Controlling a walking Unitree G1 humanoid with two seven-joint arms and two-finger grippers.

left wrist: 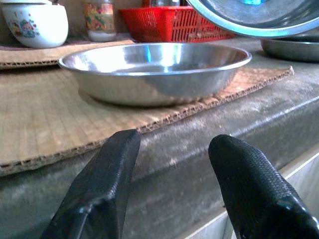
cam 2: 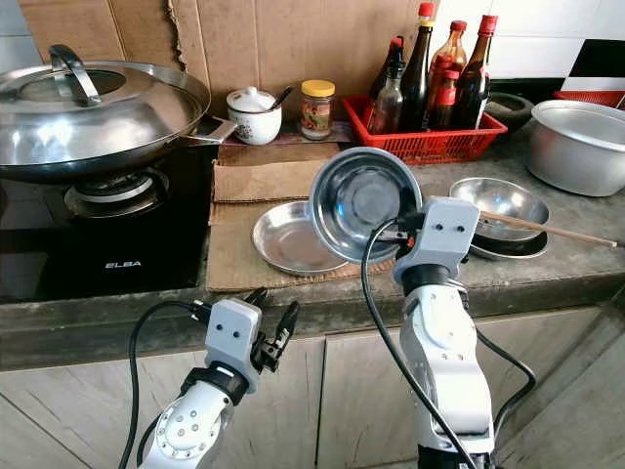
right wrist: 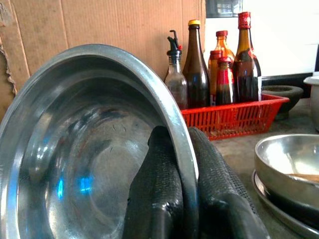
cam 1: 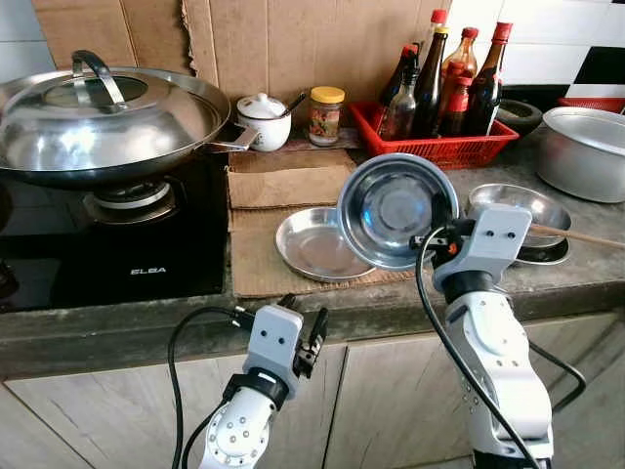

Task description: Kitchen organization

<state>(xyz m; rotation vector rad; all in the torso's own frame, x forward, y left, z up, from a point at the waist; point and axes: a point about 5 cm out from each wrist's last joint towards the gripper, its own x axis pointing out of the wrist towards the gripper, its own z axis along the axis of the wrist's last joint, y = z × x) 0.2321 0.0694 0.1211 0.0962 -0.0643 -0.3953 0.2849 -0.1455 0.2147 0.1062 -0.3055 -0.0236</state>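
the right hand is pinching the rim of the steel bowl, tilting it above the table's front edge, just beside the flat steel dish; the left hand is hanging open at that edge.

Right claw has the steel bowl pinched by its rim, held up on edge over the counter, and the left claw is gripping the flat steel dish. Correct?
Not quite. The left claw is open at the counter edge, short of the flat steel dish; the left wrist view shows it. The right claw does pinch the steel bowl by its rim.
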